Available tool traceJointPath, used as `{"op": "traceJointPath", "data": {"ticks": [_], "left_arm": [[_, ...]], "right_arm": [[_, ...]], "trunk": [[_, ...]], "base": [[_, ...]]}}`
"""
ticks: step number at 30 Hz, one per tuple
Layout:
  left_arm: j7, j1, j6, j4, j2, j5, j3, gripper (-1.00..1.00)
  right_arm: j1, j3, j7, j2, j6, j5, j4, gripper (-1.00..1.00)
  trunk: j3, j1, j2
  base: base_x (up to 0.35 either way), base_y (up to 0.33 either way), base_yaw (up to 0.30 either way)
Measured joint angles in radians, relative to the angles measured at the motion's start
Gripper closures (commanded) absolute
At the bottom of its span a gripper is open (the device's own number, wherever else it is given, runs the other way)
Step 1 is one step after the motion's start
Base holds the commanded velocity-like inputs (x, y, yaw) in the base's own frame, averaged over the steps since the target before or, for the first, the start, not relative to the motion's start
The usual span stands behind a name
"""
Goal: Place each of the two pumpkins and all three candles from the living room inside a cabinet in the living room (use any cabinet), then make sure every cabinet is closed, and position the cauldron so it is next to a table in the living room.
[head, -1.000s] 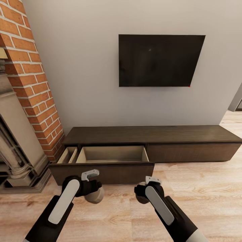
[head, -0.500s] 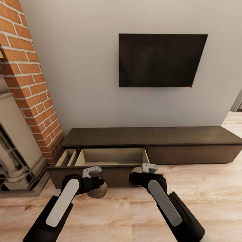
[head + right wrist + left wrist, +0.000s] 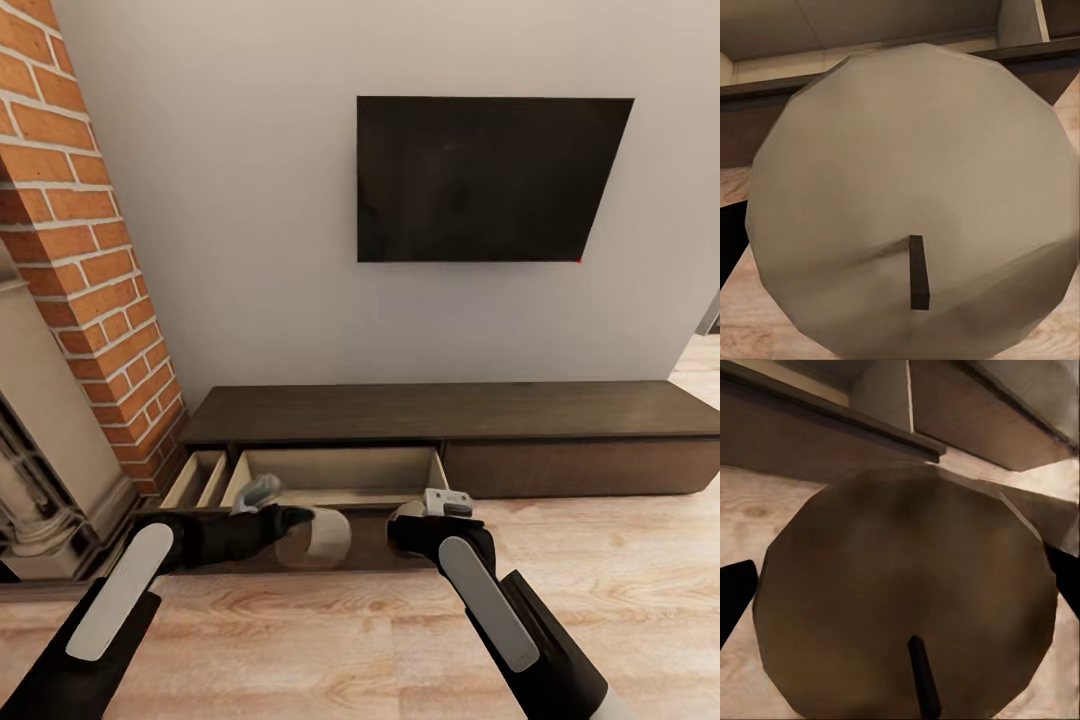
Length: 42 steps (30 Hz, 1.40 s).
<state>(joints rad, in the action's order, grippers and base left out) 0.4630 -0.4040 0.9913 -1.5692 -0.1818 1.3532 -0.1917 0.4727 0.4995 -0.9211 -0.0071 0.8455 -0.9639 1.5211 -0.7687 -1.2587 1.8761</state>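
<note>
- Head view: the left gripper (image 3: pixel 300 528) carries a pale round wax candle (image 3: pixel 318 538) at 7 o'clock, its jaws clamped on it, sideways over the drawer's front edge, likely for dropping in.
- Right gripper (image 3: pixel 425 515) grips a second grey-white candle (image 3: pixel 911 202) likewise.
- Long dark-brown wooden cabinet (image 3: pixel 500 410) lies at 6 o'clock, its pale-lined drawer (image 3: pixel 335 475) pulled open to receive them.

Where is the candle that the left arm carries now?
In the head view, the candle is in the left tool, low left of centre, at the front edge of the cabinet's open drawer.
</note>
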Motion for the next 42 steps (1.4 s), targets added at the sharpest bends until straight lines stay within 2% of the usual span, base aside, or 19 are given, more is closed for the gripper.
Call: {"op": "traceJointPath", "data": {"ticks": [2, 4, 6, 8, 19, 23, 25, 42], "left_arm": [[-0.125, 0.0, 0.0, 0.003, -0.074, 0.111, 0.008, 1.0], [-0.236, 0.001, 0.001, 0.008, -0.138, 0.182, 0.011, 1.0], [-0.3, 0.002, 0.0, 0.016, -0.173, 0.212, 0.012, 1.0], [-0.329, 0.003, -0.001, 0.025, -0.188, 0.221, 0.013, 1.0], [-0.337, 0.003, -0.003, 0.03, -0.193, 0.222, 0.012, 1.0], [-0.336, 0.003, -0.006, 0.03, -0.187, 0.169, 0.012, 1.0], [-0.336, 0.003, -0.006, 0.03, -0.186, 0.154, 0.012, 1.0], [-0.317, 0.003, -0.008, 0.03, -0.185, 0.148, 0.011, 1.0]], "right_arm": [[0.0, 0.0, 0.0, 0.0, 0.0, 0.0, 0.0, 1.0], [0.0, 0.0, 0.0, 0.0, 0.0, 0.0, 0.0, 1.0], [0.0, 0.0, 0.0, 0.0, -0.002, 0.0, 0.0, 1.0], [0.0, 0.0, 0.0, 0.0, -0.002, -0.001, -0.001, 1.0], [0.0, 0.0, 0.001, 0.0, -0.004, -0.005, -0.002, 1.0], [0.0, 0.0, 0.001, 0.0, -0.004, -0.006, -0.002, 1.0], [0.0, 0.0, 0.003, 0.0, -0.003, -0.007, -0.01, 1.0], [0.0, 0.003, 0.012, 0.002, -0.007, -0.007, -0.039, 1.0]], "trunk": [[0.0, 0.0, 0.0], [0.0, 0.0, 0.0], [0.0, 0.0, 0.0], [0.0, 0.0, 0.0], [0.0, 0.001, 0.0], [0.0, 0.001, 0.0], [0.0, 0.0, 0.0], [0.0, 0.0, 0.0]], "base": [[0.002, 0.0, 0.0], [0.043, 0.0, 0.0], [0.185, 0.0, 0.0], [0.291, 0.0, 0.0], [0.274, 0.0, 0.0], [0.33, 0.018, 0.0], [0.294, 0.131, 0.0], [0.242, 0.128, 0.0]]}}
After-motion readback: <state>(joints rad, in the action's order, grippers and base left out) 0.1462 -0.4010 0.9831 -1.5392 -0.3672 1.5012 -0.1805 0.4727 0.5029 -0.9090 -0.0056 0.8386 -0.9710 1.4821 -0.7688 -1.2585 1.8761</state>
